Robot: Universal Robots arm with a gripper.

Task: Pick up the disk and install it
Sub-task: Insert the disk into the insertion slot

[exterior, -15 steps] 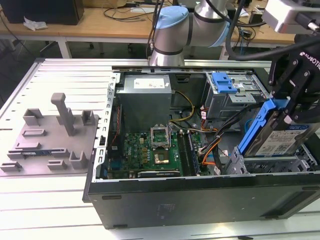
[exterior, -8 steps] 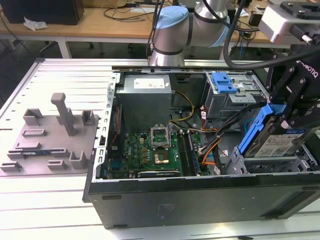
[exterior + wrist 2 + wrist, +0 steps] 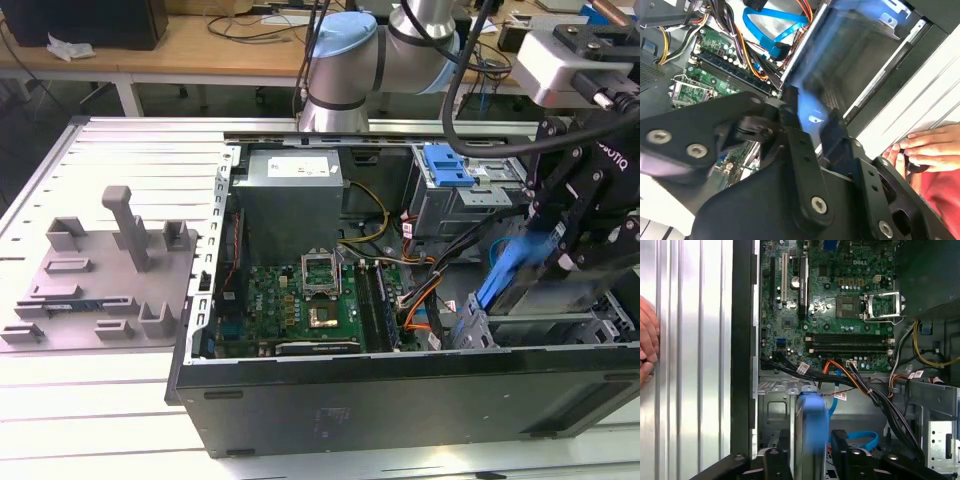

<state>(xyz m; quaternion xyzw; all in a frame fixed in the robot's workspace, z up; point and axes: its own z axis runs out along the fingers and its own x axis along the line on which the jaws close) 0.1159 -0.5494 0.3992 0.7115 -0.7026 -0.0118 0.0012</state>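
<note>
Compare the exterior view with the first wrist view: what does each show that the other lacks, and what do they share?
Exterior view: the grey fixture plate with upright blocks, beside the case on the exterior view's left, and the arm's joints. First wrist view: a person's hand on the ribbed surface outside the case. Shared: the green motherboard, and the disk, blue-framed, just released between the fingers.

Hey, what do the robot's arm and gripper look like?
The arm is silver-grey tubing with pale blue joint caps. The gripper is black, built of jointed links with silver screws and white lettering. A thick black cable loops past the wrist.
</note>
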